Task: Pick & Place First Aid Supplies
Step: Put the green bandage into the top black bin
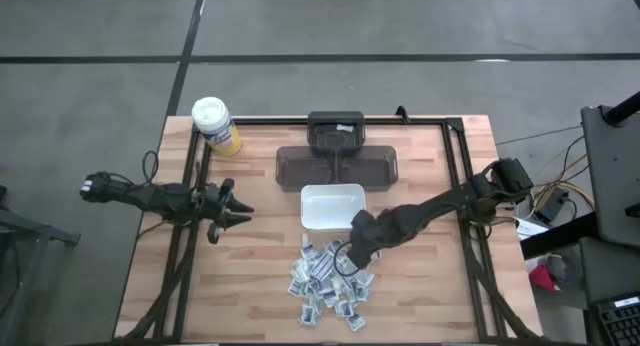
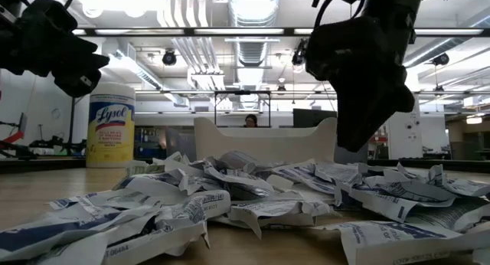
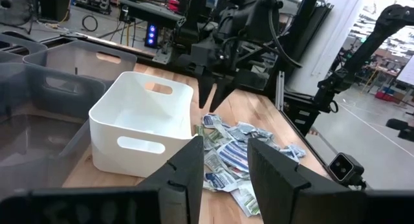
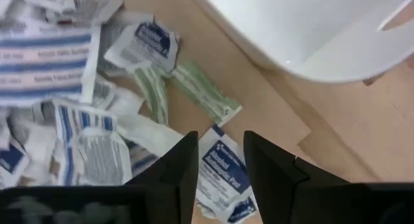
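The right arm's end effector (image 1: 352,254) hangs over the far edge of a loose heap of small flat white-and-grey paper packets with blue and green print (image 1: 330,282), just beside the white rectangular plastic dish with cut-out handles (image 1: 332,207). Its two dark fingers (image 4: 184,166) stand apart with nothing between them, and a blue-printed packet (image 4: 223,175) lies on the wood right under the gap, so this looks like the line-up for a pick. Hovering this close to the dish makes sense: a packet taken here would need only a short carry.

The left arm's end effector (image 1: 232,208) waits well apart from the heap, pointed toward the dish, its fingers (image 3: 187,172) parted and empty.

The packets all lie on the light wooden slatted surface (image 1: 250,276), scattered and overlapping in front of the dish. The dish appears empty in the left wrist view (its far corners are hidden). Behind it sit dark translucent plastic bins (image 1: 336,164); I cannot tell what is in them. A yellow wipes canister with a white lid (image 1: 216,125) stands upright at the far left corner.
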Action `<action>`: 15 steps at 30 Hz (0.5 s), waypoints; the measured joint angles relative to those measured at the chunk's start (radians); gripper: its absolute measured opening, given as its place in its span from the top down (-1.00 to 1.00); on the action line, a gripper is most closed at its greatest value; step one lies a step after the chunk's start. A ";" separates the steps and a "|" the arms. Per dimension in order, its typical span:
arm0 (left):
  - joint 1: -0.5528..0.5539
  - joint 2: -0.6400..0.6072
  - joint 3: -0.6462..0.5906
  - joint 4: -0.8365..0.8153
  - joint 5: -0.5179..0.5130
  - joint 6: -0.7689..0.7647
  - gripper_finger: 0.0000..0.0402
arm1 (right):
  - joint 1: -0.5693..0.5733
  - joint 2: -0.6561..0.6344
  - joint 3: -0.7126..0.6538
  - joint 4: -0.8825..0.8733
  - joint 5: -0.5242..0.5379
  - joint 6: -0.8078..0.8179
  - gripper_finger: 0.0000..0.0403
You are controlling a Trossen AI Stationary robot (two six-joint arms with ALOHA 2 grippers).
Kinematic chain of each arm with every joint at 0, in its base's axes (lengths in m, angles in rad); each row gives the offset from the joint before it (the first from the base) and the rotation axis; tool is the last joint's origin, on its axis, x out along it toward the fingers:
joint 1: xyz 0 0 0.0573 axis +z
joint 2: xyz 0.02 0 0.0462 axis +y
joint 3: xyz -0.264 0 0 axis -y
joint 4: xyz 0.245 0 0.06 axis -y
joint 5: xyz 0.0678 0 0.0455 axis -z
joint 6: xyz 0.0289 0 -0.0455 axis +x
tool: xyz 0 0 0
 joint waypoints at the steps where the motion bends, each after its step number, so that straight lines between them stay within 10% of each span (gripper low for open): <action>1: 0.000 0.000 0.000 -0.001 0.000 0.000 0.43 | 0.002 0.000 0.000 0.002 0.006 0.015 0.41; 15: 0.000 0.000 0.000 -0.004 0.000 0.000 0.43 | 0.042 0.000 -0.007 0.050 0.083 0.160 0.41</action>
